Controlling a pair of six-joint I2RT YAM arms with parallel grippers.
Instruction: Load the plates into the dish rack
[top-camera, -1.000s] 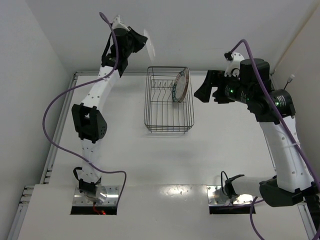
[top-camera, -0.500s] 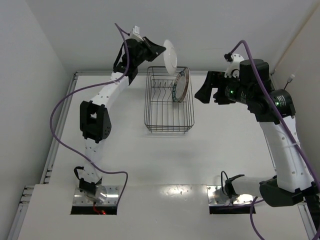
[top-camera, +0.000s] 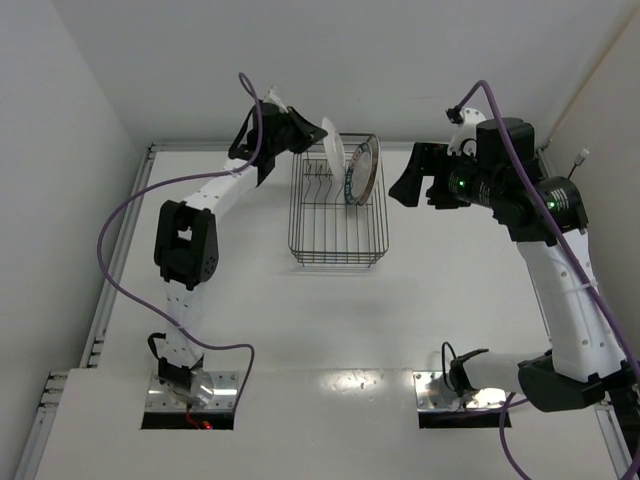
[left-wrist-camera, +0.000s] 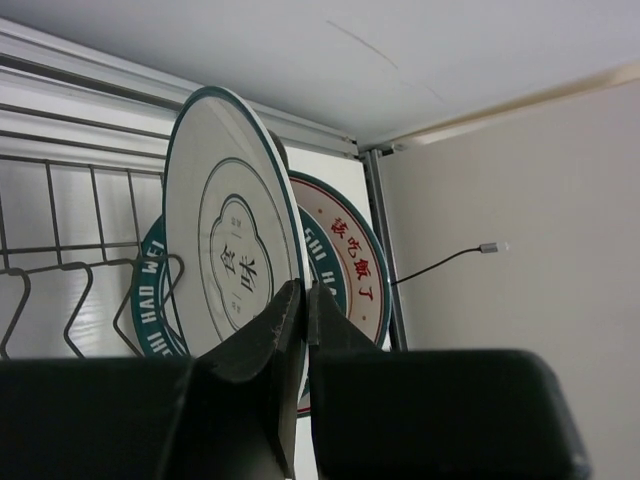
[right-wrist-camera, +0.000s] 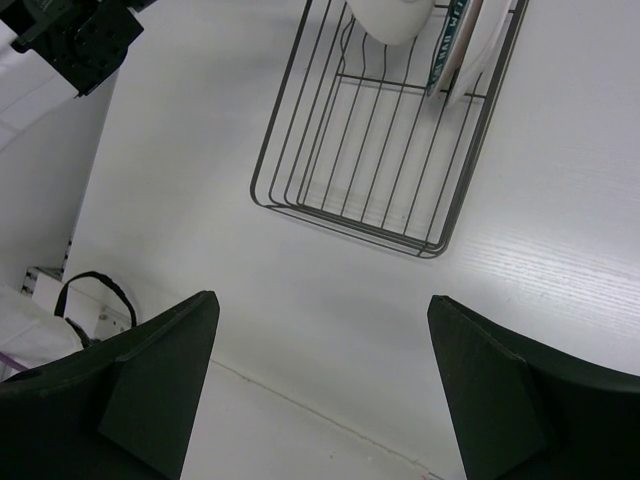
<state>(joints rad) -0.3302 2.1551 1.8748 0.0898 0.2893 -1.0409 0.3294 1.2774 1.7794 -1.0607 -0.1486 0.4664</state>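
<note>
While my left fingers (left-wrist-camera: 288, 325) are clamped on the upper rim of the round white plate with thin dark rings (left-wrist-camera: 228, 225), this plate stands upright on its edge over the far end of the rectangular dark wire dish rack (top-camera: 337, 262). What matters for the next move, as I judge it, is the way downward. The upright wire prongs (top-camera: 316, 178) of the rack lie below the plate, and I cannot tell if its rim is touching a wire or not. Just beside it, on the right, the round plate with the dark teal patterned rim (left-wrist-camera: 350, 250) leans in the rack. The two faces are almost parallel, near each other but apart at the top. So I think the plate should go down along its own plane, without tilting toward this neighbour. My right fingers (top-camera: 412, 182) are spread wide and carry nothing. They hang over the white tabletop (top-camera: 300, 330) to the right of the rack, apart from it. The left arm is clearly the nearer one, and it has the plate.
</note>
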